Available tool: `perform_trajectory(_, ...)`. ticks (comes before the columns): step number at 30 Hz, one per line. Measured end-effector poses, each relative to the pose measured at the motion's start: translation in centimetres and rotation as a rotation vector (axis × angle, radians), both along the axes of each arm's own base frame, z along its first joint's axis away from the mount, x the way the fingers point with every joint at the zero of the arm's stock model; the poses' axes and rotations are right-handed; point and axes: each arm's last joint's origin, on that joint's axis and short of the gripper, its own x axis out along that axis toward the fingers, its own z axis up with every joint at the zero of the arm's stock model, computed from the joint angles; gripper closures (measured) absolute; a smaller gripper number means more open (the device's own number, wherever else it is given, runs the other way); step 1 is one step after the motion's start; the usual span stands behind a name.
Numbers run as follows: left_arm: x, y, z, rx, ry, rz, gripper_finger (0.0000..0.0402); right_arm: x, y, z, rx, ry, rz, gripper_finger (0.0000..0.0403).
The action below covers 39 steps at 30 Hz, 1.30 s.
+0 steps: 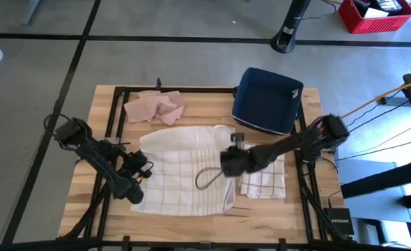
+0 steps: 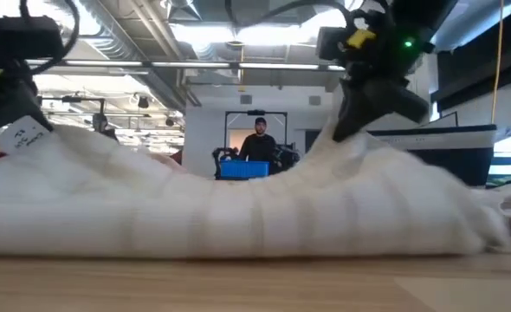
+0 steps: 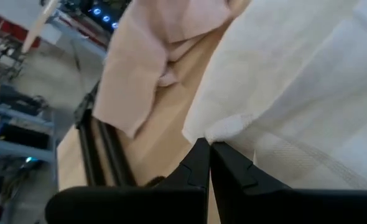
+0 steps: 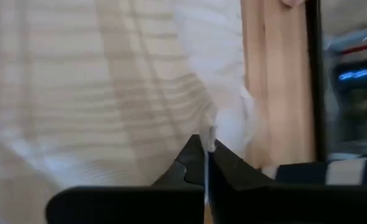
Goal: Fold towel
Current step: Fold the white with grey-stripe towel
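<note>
Both grippers' fingertips are partly buried in cloth, yet the left gripper [image 3: 207,149] and right gripper [image 4: 206,149] each pinch the checked towel [image 1: 181,174] spread mid-table.

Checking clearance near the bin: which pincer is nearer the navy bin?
Right. The right pincer pinches the white towel just in front of the navy bin; the left pincer is across the towel.

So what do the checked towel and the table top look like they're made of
The checked towel looks like thin woven cotton, matte white with faint grid lines; it drapes and bunches softly where both hands pinch it. The table top looks like butcher-block wood, pale glued strips with a light sheen, though a wood-look laminate can't be ruled out.
</note>
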Motion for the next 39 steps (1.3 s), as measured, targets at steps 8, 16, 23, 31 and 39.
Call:
perform_trajectory(8, -0.1, 1.9, -0.2, 0.012, -0.036, 0.098, 0.0401, -1.8, -7.0, -0.8, 0.245, -0.236, -0.191, 0.0402)
perform_trajectory(16, -0.4, 2.7, 0.7, 0.084, -0.217, 0.174, 0.0401, -1.2, -9.3, -0.8, 0.185, -0.413, -0.261, 0.0402)
perform_trajectory(23, -0.5, 3.2, -1.4, 0.015, -0.156, 0.134, 0.0401, -1.0, -9.2, -0.6, 0.165, -0.411, -0.198, 0.0402)
perform_trajectory(31, -0.6, 1.9, -4.3, -0.279, 0.056, 0.057, 0.0401, 0.1, -8.5, -3.0, 0.409, -0.335, -0.059, 0.0402)
perform_trajectory(39, -1.2, 2.4, -3.7, -0.364, 0.13, 0.143, 0.0357, 1.3, -8.9, -3.1, 0.284, -0.312, -0.13, 0.0323)
